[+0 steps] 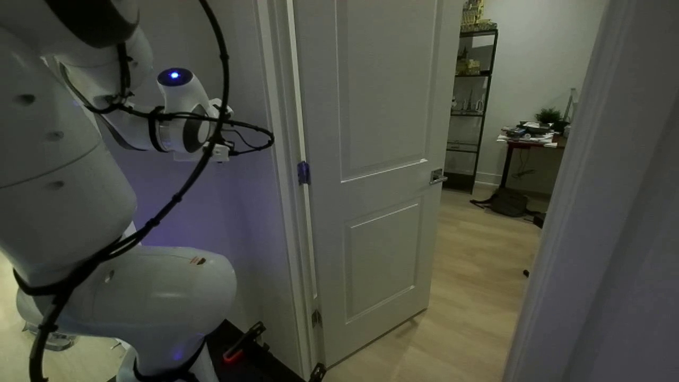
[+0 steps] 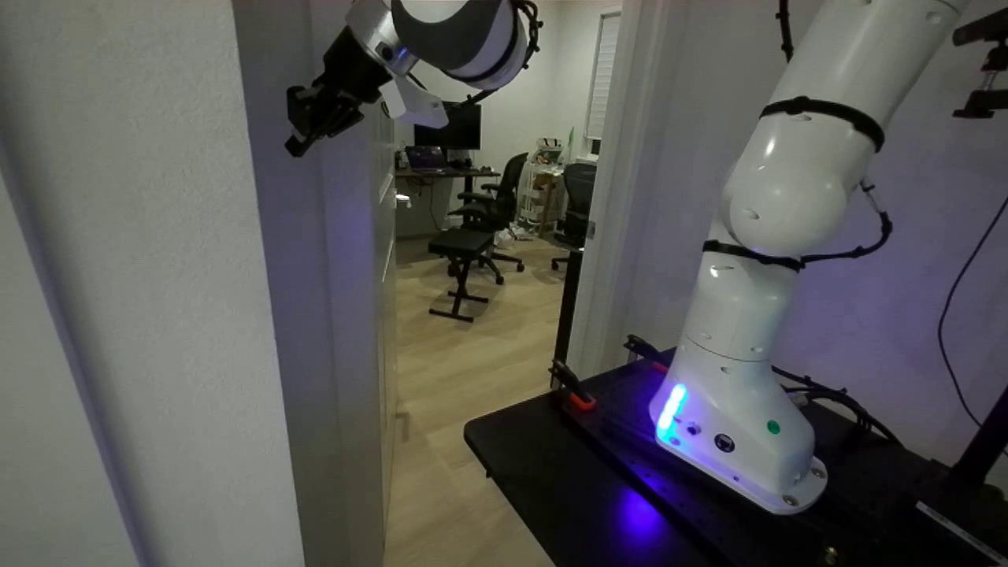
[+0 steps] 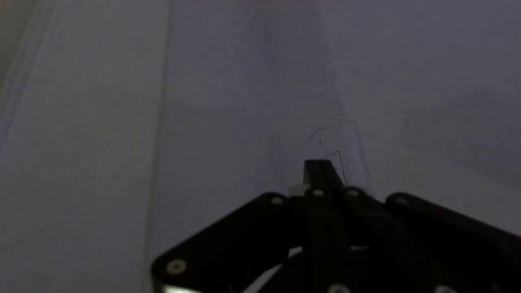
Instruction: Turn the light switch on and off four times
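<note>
In the wrist view, the light switch (image 3: 341,165) shows only as a few thin dark lines and a corner on the pale wall, with a lighter strip beside it. My gripper (image 3: 318,162) reaches up from below and covers its lower part. The two fingers lie flat together, shut, with nothing visible between them. Whether the tips touch the switch, I cannot tell. In an exterior view the gripper (image 2: 299,142) points at the wall beside the doorway, and no switch is visible there. The setting of the switch cannot be made out in the dim light.
A white door (image 1: 382,175) stands ajar next to the arm, its frame (image 1: 281,159) close to the wrist. Black cables (image 1: 185,180) loop around the arm. The robot base is on a black table (image 2: 551,472). A wall corner (image 2: 268,276) rises near the gripper.
</note>
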`<state>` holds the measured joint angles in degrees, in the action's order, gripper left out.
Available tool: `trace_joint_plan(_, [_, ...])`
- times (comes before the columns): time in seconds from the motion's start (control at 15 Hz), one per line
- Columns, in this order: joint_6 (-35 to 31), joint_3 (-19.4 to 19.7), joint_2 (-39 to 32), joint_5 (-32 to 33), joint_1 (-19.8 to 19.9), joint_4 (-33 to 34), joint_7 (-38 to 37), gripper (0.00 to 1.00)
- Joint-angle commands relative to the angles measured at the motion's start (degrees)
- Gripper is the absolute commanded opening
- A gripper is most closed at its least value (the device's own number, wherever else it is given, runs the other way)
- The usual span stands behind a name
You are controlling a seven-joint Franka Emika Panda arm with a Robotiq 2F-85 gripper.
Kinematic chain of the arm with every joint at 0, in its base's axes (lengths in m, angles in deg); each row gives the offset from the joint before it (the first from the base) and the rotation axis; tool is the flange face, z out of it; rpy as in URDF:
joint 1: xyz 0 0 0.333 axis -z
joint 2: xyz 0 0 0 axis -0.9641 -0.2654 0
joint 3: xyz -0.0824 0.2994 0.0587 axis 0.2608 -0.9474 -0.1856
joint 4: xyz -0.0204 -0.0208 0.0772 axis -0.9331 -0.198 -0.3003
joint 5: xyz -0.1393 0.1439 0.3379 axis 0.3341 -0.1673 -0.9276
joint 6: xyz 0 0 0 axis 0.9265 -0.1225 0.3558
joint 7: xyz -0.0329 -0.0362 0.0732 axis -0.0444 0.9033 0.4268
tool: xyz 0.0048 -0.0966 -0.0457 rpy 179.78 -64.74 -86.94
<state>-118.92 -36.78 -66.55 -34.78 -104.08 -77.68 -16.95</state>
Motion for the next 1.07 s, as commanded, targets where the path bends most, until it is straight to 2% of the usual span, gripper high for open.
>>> trace_joint_plan(0.0, [-4.3, -1.0, -4.9, 1.2, 1.4, 2.9, -1.3, 0.0])
trace_joint_plan(0.33, [-7.7, -0.8, -8.3, 1.7, 2.1, 4.7, -1.3, 0.0])
trace_joint_plan(0.6, [-10.6, -0.2, -11.1, -0.9, 0.8, 6.9, -1.0, 0.0])
trace_joint_plan(1.0, [-13.5, -0.4, -15.0, -1.3, 0.5, 9.9, -1.3, 0.0])
